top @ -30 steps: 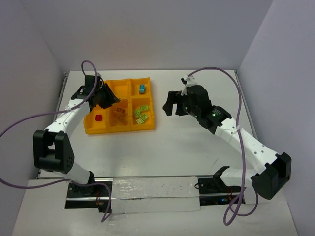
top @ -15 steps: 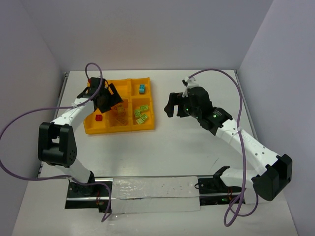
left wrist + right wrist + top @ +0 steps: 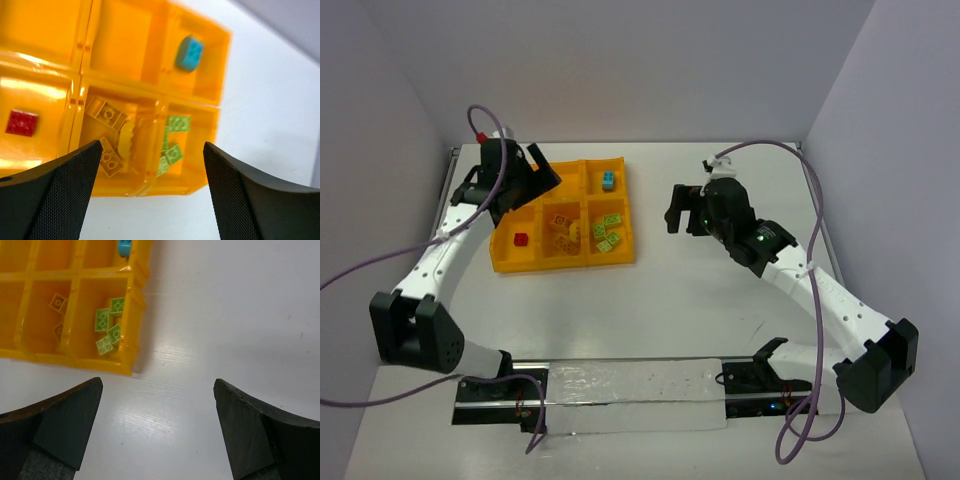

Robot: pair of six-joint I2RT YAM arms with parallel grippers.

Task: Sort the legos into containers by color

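Observation:
The orange-yellow tray (image 3: 560, 263) lies at the table's left, and its containers hold the legos. A red brick (image 3: 521, 239) is in the front-left one, yellow bricks (image 3: 562, 228) in the front-middle, green bricks (image 3: 608, 232) in the front-right, and a light blue brick (image 3: 608, 181) in the back-right. My left gripper (image 3: 532, 186) hangs open and empty above the tray's back-left corner. Its wrist view looks down on the red (image 3: 22, 122), yellow (image 3: 106, 113), green (image 3: 178, 123) and blue (image 3: 189, 52) bricks. My right gripper (image 3: 678, 212) is open over bare table, right of the tray, with the green bricks (image 3: 109, 327) in its view.
The tray's back-left and back-middle compartments (image 3: 122, 42) hold nothing. White table (image 3: 200, 340) stretches to the right of and in front of the tray. Grey walls close in at the back and both sides. Purple cables loop from both arms.
My left gripper went from partly open to wide open and rose back-left off the tray's middle. The yellow compartment still shows its bricks. My right gripper opened a little wider and shifted slightly.

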